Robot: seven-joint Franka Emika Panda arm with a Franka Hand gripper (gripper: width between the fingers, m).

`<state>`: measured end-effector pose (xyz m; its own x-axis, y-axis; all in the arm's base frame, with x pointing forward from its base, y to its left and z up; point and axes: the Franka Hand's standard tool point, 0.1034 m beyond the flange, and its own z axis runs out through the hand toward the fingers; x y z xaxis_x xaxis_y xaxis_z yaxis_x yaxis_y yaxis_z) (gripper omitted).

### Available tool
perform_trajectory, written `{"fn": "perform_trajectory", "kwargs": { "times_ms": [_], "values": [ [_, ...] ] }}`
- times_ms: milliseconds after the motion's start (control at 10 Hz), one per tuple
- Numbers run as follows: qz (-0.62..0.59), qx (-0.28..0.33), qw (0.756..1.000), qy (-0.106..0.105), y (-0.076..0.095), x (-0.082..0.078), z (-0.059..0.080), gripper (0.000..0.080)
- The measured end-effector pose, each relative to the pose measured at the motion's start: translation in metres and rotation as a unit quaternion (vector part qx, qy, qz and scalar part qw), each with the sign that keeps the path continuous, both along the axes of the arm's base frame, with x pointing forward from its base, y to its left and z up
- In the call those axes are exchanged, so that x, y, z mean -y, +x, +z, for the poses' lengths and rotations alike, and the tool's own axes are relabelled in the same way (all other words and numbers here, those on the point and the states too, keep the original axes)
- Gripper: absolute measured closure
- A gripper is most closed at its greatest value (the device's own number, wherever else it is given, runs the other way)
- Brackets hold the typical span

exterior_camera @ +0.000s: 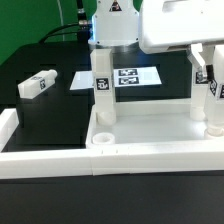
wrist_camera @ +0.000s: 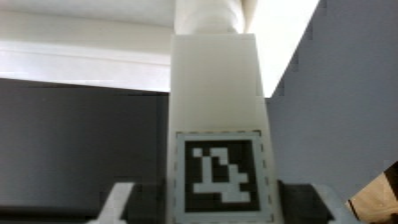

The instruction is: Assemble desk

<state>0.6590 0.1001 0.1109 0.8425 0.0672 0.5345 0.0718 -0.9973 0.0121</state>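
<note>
The white desk top lies in front with its raised rim and round corner sockets up. One tagged leg stands upright in its far socket on the exterior view's left. My gripper is at the desk top's end on the exterior view's right, shut on an upright leg. A second upright leg stands close beside it. In the wrist view the held leg fills the middle, its tag between my fingers, with the gripper closed on its sides. A loose leg lies on the black table.
The marker board lies flat behind the desk top. A long white rail runs along the front on the exterior view's left. The robot's white base stands at the back.
</note>
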Motion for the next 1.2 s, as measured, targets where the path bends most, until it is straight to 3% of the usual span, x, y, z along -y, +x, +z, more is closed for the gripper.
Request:
{"fn": "perform_trajectory", "kwargs": {
  "times_ms": [900, 1000, 1100, 1200],
  "values": [
    [-0.003, -0.001, 1.0, 0.001, 0.004, -0.0008, -0.0068, 0.0511],
    [-0.003, -0.001, 1.0, 0.001, 0.004, -0.0008, -0.0068, 0.0338],
    [-0.003, -0.001, 1.0, 0.001, 0.004, -0.0008, -0.0068, 0.0216],
    [-0.003, -0.001, 1.0, 0.001, 0.004, -0.0008, -0.0068, 0.017]
  ]
}}
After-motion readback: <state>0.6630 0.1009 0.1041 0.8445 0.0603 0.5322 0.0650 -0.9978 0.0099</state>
